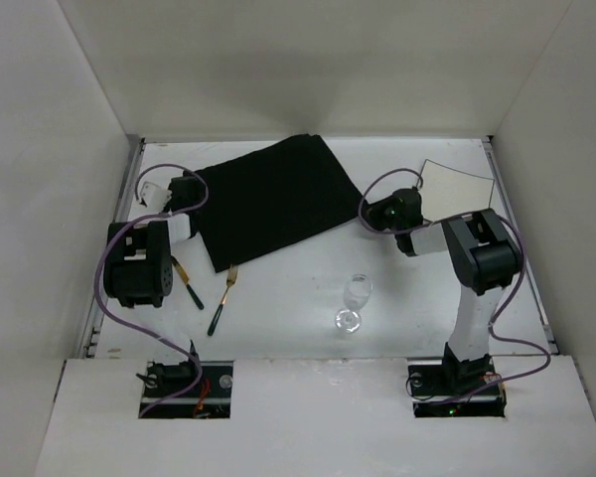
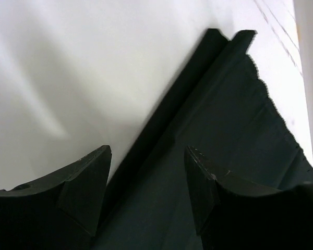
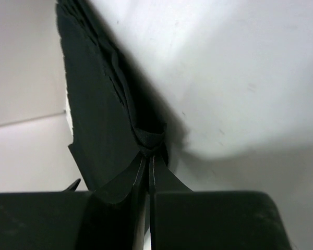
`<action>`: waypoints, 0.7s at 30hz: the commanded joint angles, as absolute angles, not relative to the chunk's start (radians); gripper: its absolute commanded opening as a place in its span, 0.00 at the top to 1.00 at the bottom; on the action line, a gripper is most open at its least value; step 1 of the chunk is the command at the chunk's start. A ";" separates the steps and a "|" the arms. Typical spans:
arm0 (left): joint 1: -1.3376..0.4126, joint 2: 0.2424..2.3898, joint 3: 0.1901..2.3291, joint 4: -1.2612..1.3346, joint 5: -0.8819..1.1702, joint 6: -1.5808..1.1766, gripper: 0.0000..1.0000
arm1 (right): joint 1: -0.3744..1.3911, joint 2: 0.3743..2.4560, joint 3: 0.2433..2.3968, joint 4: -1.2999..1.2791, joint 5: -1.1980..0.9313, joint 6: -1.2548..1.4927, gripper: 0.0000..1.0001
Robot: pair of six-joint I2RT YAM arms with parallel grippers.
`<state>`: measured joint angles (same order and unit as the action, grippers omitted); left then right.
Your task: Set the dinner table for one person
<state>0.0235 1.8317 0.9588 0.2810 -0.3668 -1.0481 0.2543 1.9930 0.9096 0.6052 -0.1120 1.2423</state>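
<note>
Bench [image 1: 308,298] white, railed at sides, under both arms. Black mat [image 1: 268,199] lies on its far part, left of centre. Left tool [image 2: 148,153] wide, straddling mat edge. Right tool [image 3: 148,169] pinched tight on mat corner.

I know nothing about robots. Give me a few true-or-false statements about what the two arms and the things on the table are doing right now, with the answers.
1. The right gripper pinches a corner of the black mat. True.
2. The left gripper is clamped shut on the mat. False: its fingers stand apart over the mat's edge.
3. The glass sits on the black mat. False: it is on the bare white dinner table, nearer the arms than the mat.
4. A fork and a second utensil lie on the table by the left arm. True.
</note>
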 commanded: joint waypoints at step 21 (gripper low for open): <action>-0.163 2.042 1.319 0.218 -0.244 -0.945 0.43 | 0.260 1.726 0.359 0.997 0.055 1.266 0.93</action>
